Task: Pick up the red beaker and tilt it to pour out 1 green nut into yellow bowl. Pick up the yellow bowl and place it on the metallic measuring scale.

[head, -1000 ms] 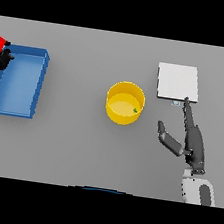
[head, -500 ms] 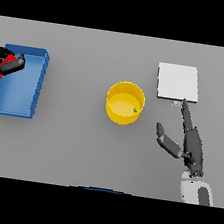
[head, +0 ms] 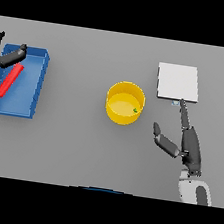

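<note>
1. Since the earlier frame, the red beaker (head: pixel 10 80) has left the left hand (head: pixel 6 58) and now lies on its side inside the blue tray (head: pixel 32 90), just below that hand's fingers.
2. That left hand hovers over the tray's upper left corner with its fingers spread and released, gripping nothing.
3. Meanwhile the right hand (head: pixel 189 145) has moved slightly lower and rests with fingers straight and thumb stretched out to its left, also released.
4. One fingertip points at the near edge of the metallic measuring scale (head: pixel 178 82); contact is hard to judge.
5. Left of the right hand's thumb stands the yellow bowl (head: pixel 125 104), apart from it.
6. Inside the bowl, at the side nearest the right hand, sits a small green nut (head: pixel 135 110).
</note>
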### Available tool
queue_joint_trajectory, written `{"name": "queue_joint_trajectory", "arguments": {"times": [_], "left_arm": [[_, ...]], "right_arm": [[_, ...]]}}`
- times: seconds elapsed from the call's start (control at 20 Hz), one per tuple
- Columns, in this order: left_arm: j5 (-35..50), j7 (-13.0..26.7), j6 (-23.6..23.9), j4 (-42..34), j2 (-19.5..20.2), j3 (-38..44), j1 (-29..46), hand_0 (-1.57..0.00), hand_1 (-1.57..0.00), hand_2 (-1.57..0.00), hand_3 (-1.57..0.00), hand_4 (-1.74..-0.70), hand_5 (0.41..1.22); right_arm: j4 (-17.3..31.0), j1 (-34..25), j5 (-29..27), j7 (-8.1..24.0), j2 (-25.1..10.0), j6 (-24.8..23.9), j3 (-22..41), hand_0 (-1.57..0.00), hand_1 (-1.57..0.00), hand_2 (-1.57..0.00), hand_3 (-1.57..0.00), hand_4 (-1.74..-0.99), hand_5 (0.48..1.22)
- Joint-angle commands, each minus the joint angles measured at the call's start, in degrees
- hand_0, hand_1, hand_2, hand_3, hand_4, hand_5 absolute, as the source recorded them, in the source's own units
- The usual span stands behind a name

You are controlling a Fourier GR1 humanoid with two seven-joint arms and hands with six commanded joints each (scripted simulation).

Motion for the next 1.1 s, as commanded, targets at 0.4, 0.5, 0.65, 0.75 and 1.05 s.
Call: {"name": "queue_joint_trajectory", "arguments": {"times": [0.4,0.5,0.65,0.75,1.05], "left_arm": [[-0.02,-0.48,1.13,0.09,-1.16,-0.25,0.16,-0.01,-0.01,-0.01,-0.01,-0.79,0.709],[0.16,0.11,1.10,-0.25,-1.30,-0.46,0.24,0.00,0.00,0.00,0.00,-0.79,0.709],[0.10,-0.58,0.94,0.09,-1.33,-0.54,0.49,0.00,0.00,0.00,0.00,-0.79,0.712],[0.18,-0.80,0.98,-0.09,-1.37,-0.41,0.16,0.00,0.00,0.00,0.00,-0.79,0.719],[-0.28,0.06,0.75,0.41,-1.66,-0.91,-0.54,0.00,0.00,0.00,0.00,-0.80,0.720]], "right_arm": [[1.90,-11.11,6.84,2.01,-9.89,9.90,5.12,0.00,0.00,0.00,0.00,-1.268,0.691],[2.72,-15.18,11.32,3.43,-12.71,11.96,7.74,0.00,0.00,0.00,0.00,-1.282,0.677],[5.48,-20.36,17.58,1.65,-16.24,14.75,12.23,0.00,0.00,0.00,0.00,-1.276,0.668],[7.40,-24.02,19.70,0.56,-17.20,16.78,14.46,0.00,0.00,0.00,0.00,-1.270,0.664],[14.26,-31.50,22.69,-1.65,-17.23,21.49,19.24,0.00,0.00,0.00,0.00,-1.276,0.670]]}}
